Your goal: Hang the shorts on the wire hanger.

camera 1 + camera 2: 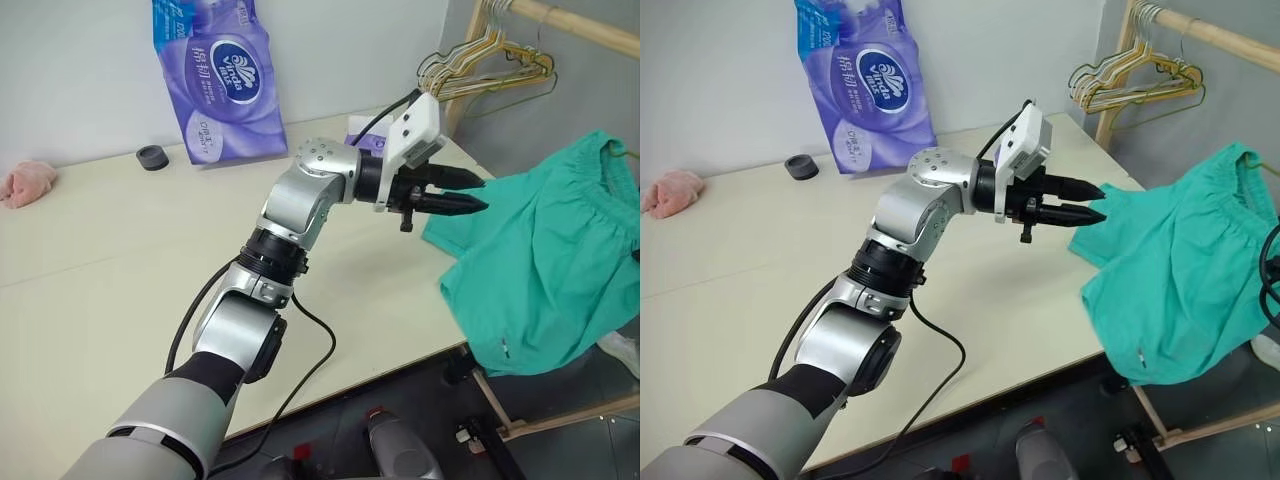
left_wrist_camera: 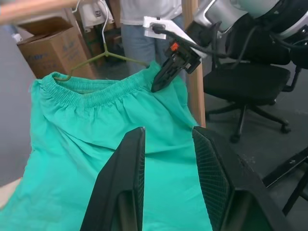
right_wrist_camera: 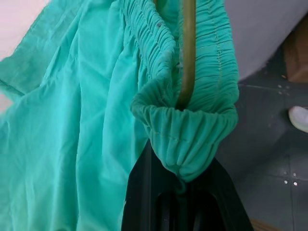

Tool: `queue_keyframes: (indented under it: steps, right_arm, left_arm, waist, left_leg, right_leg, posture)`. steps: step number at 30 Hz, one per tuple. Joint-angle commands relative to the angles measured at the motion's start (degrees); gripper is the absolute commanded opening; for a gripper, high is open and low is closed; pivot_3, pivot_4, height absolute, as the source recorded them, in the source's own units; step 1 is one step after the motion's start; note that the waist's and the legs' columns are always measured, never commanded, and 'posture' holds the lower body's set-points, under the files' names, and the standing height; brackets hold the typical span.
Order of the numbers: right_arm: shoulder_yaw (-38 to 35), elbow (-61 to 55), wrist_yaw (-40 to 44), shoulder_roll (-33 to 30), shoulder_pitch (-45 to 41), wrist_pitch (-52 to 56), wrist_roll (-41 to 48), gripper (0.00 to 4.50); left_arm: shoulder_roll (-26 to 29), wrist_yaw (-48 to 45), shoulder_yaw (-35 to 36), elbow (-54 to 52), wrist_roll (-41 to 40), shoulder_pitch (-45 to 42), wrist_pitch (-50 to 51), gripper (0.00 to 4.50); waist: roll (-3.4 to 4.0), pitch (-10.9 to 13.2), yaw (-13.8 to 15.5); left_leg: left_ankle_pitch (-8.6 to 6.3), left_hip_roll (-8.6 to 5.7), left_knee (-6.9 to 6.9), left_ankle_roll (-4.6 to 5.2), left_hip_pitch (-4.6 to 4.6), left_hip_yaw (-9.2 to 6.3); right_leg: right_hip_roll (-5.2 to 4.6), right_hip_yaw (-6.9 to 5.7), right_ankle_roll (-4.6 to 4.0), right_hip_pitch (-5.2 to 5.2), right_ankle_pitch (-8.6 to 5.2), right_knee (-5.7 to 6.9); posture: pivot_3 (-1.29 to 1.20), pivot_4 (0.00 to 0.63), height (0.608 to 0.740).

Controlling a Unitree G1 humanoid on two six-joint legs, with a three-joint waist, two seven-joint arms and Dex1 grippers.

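Now | left gripper: fingers apart, holding nothing, level, tips just beside the shorts | right gripper: pinched shut on the shorts' gathered waistband | shorts: hanging off the table edge, waistband stretched over the wire hanger | spare hangers: on wooden rack

**Right wrist view: waistband gripped at the hanger wire**

The gathered waistband of the shorts is pinched between the closed black fingers of the right gripper. The wire hanger is seen running inside the waistband fold.
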Motion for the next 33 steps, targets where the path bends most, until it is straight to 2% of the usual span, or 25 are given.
queue_keyframes:
  steps: [1,6,10,21,28,33]
  right_arm:
    - [1.13,1.58,-0.57,-3.55,-3.79,-2.47,-0.43,0.00]
    - [5.37,6.75,-1.30,-5.84,-9.39,-3.67,-0.95,0.00]
    - [8.52,11.99,-2.02,-7.13,-14.61,-4.13,-1.57,0.00]
    - [15.56,25.93,-4.63,-8.06,-31.49,-7.00,-4.77,0.00]
    - [17.78,34.27,-5.31,-6.87,-38.13,-8.40,-6.69,0.00]
    - [16.92,37.98,-7.00,-5.24,-39.05,-8.33,-7.40,0.00]
  left_arm:
    - [-2.03,6.09,1.09,-0.58,0.78,-1.44,-1.20,1.63]
    - [-4.19,12.41,1.09,-0.33,2.02,-1.49,-2.34,1.63]
    - [-5.24,14.92,0.01,-0.87,3.28,-1.29,-4.37,1.63]
    - [-7.87,18.90,0.55,1.22,4.21,-4.22,-7.92,1.63]
    - [-8.13,19.34,0.42,1.65,4.08,-4.90,-8.69,1.63]
    - [-8.04,19.40,0.41,1.67,4.05,-5.04,-8.90,1.63]
  waist:
    - [0.12,0.11,0.00]
    - [0.34,0.57,-0.07]
    - [0.37,1.32,-0.05]
    - [0.70,2.24,-0.21]
    - [0.69,2.31,-0.28]
    - [0.67,2.34,-0.14]
  left_leg:
    - [-0.01,0.00,0.00,0.02,0.02,0.01]
    - [-0.07,-0.01,0.00,0.11,0.11,0.12]
    - [-0.27,-0.03,-0.04,0.40,0.68,0.16]
    - [-0.28,-0.12,-0.06,0.39,0.75,0.40]
    - [-0.29,-0.14,-0.09,0.39,0.76,0.42]
    - [-0.29,-0.14,-0.09,0.38,0.76,0.43]
  right_leg:
    - [0.00,0.01,0.01,0.02,-0.01,-0.01]
    - [0.00,0.12,0.06,0.13,-0.04,-0.05]
    - [-0.02,0.11,0.18,0.88,-0.14,-0.39]
    - [-0.11,0.33,0.24,0.87,-0.16,-0.37]
    - [-0.13,0.35,0.28,0.87,-0.19,-0.39]
    - [-0.13,0.36,0.28,0.87,-0.19,-0.39]
  posture:
    - [-0.40,0.119,0.740]
    - [-0.40,0.139,0.740]
    - [-0.40,0.150,0.740]
    - [-0.39,0.153,0.740]
    - [-0.37,0.157,0.740]
    - [-0.36,0.159,0.740]
